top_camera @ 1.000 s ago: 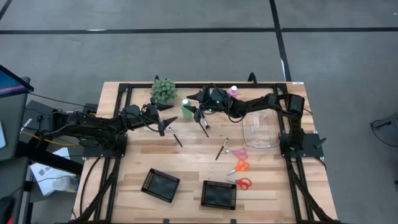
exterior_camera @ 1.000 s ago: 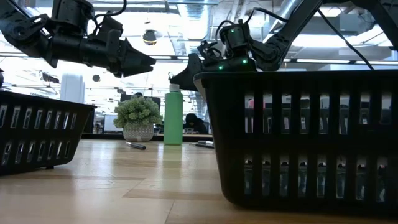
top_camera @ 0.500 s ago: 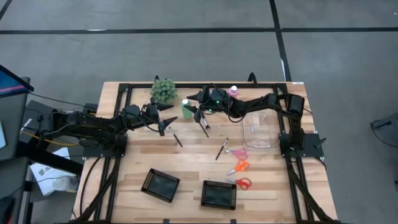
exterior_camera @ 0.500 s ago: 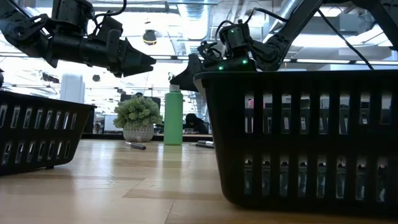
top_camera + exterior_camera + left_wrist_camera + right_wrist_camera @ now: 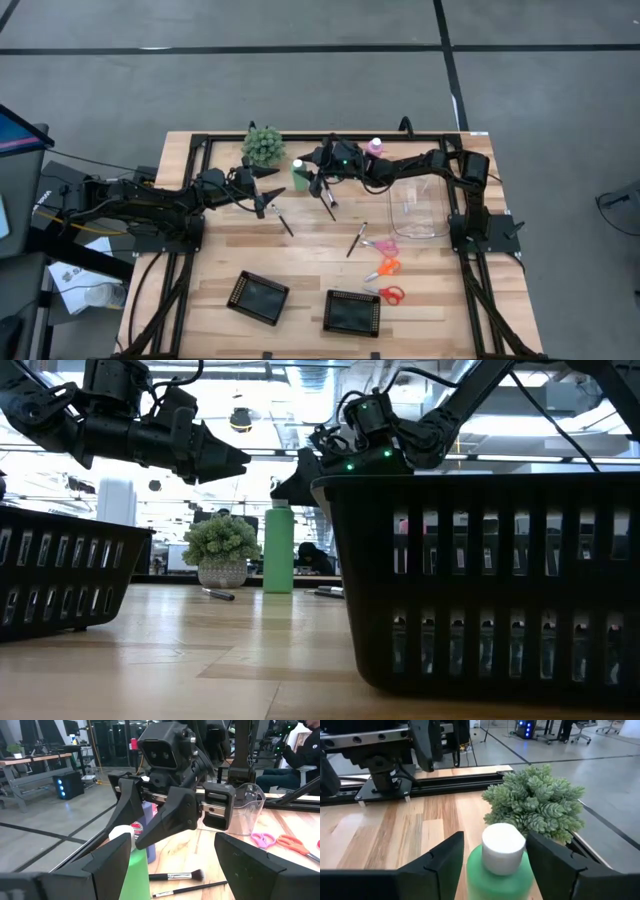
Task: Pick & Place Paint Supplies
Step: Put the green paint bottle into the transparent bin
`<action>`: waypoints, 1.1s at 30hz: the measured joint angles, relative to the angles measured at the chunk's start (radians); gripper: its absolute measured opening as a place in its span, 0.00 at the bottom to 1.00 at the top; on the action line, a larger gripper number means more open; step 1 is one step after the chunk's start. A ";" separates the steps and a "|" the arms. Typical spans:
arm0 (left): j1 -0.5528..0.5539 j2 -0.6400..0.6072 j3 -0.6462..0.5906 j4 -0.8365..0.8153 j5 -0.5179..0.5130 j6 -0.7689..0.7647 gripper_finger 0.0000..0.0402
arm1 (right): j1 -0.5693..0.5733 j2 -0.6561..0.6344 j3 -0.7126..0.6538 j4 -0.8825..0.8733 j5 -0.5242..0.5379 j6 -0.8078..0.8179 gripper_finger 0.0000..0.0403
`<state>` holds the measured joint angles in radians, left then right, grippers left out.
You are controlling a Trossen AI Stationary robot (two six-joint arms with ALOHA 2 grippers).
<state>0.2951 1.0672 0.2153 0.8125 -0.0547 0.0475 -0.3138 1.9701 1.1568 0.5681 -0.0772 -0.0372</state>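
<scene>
The green bottle [image 5: 298, 177] stands upright on its base at the table's far middle, and its white cap [image 5: 503, 847] shows between my right gripper's fingers. My right gripper [image 5: 312, 160] is open, slanting slightly down from the table's right. Its fingers flank the cap and sit just above the bottle [image 5: 278, 550]. My left gripper [image 5: 268, 190] is open and level just left of the bottle, holding nothing. A pink bottle [image 5: 376, 146] stands far right of centre and a blue bottle [image 5: 148, 822] behind the right gripper. Brushes [image 5: 327, 205] [image 5: 285, 222] [image 5: 356, 240] and scissors [image 5: 381, 245] [image 5: 387, 267] [image 5: 390, 293] lie flat.
A bushy green plant ball [image 5: 263, 145] stands just beyond the green bottle. A clear jug [image 5: 418, 208] stands at the right. Two black square trays [image 5: 258, 297] [image 5: 352, 312] lie near the front edge. They fill the low view's foreground, with the plant [image 5: 222, 550] beyond.
My right arm's wrist has edged a little toward the table's left, bringing the gripper closer over the green bottle. The bottle has stayed where it was.
</scene>
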 joint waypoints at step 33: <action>0.000 0.000 0.000 0.000 0.000 0.000 0.70 | 0.025 -0.002 0.001 -0.013 0.007 -0.015 0.21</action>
<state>0.2949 1.0672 0.2153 0.8124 -0.0544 0.0475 -0.2892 1.9681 1.1576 0.5549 -0.0700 -0.0524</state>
